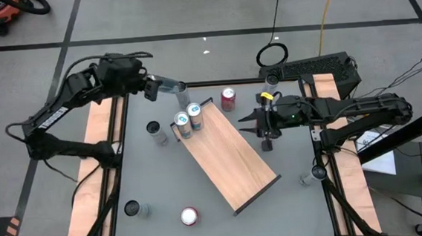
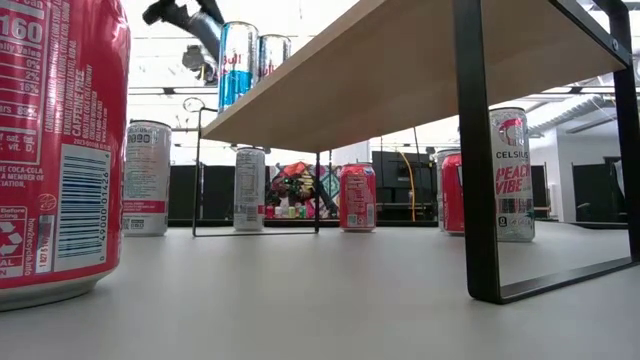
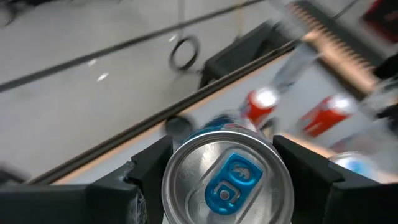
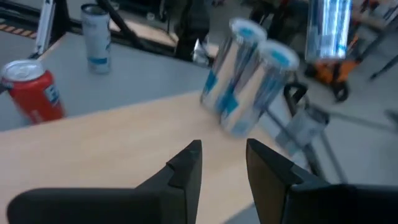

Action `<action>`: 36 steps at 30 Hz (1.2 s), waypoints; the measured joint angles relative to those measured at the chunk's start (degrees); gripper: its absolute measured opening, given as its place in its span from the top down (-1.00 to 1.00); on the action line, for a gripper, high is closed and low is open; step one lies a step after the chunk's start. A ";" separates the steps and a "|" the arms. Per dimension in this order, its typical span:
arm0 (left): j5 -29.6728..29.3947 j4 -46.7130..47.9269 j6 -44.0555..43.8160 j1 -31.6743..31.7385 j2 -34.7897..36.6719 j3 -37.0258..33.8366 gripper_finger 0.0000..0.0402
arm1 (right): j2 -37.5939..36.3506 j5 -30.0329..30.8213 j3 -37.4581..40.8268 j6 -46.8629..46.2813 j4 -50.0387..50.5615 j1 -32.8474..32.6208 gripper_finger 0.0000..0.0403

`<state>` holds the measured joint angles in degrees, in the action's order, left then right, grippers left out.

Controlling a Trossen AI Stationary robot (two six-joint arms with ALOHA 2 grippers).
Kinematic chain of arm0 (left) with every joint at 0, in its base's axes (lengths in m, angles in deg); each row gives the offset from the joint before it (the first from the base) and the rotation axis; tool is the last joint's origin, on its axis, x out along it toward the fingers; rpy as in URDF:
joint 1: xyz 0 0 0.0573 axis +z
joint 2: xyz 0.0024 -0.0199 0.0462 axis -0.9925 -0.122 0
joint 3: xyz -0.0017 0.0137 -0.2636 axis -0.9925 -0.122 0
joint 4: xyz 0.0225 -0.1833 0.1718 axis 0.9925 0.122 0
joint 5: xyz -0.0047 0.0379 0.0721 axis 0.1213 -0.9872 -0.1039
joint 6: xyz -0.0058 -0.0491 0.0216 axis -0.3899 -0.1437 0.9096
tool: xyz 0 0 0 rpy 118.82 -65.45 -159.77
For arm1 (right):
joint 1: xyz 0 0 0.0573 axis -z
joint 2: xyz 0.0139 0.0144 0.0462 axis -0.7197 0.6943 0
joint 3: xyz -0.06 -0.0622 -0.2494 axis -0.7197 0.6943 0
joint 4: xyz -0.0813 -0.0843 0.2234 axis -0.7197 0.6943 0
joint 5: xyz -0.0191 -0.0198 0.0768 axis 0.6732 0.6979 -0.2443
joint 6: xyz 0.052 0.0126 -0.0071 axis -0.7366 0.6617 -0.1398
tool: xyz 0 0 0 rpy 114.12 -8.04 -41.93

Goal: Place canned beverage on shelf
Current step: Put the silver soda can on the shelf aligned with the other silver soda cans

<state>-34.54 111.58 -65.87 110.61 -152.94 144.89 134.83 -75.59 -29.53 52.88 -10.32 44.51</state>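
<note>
So far two blue-and-silver cans (image 1: 188, 119) stand on the light-brown wooden shelf (image 1: 232, 157); the left gripper (image 1: 165, 85) fingers clasp a third silver can (image 3: 227, 180) just beyond its end, while the right gripper (image 1: 266, 131) fingers hover narrowly parted, empty.

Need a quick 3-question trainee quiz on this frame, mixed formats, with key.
1. True or false: the left gripper is shut on a silver can with a blue tab.
2. How many cans stand on the shelf?
A) none B) two C) five
3. Fill in: the right gripper, holding nothing, hovers over the ____.

Key: 1 true. 2 B, the two blue-and-silver cans at the shelf's end nearest the left arm. 3 shelf.
</note>
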 joint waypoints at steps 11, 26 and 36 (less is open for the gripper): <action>-0.12 -14.58 -2.51 -12.34 -0.57 0.99 -0.16 | 5.88 17.30 0.00 16.59 -9.55 -6.91 0.38; -4.96 -27.86 -1.31 -25.19 -10.15 0.99 -0.16 | 6.98 40.36 -0.05 24.16 -23.98 -13.58 -0.79; -9.15 -33.35 -0.69 -29.40 -15.45 0.99 -0.16 | 6.92 40.29 -0.07 24.18 -24.39 -13.44 -0.91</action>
<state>-43.69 78.23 -66.56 81.22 -168.39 145.88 141.75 -35.30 -29.60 77.06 -34.71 31.07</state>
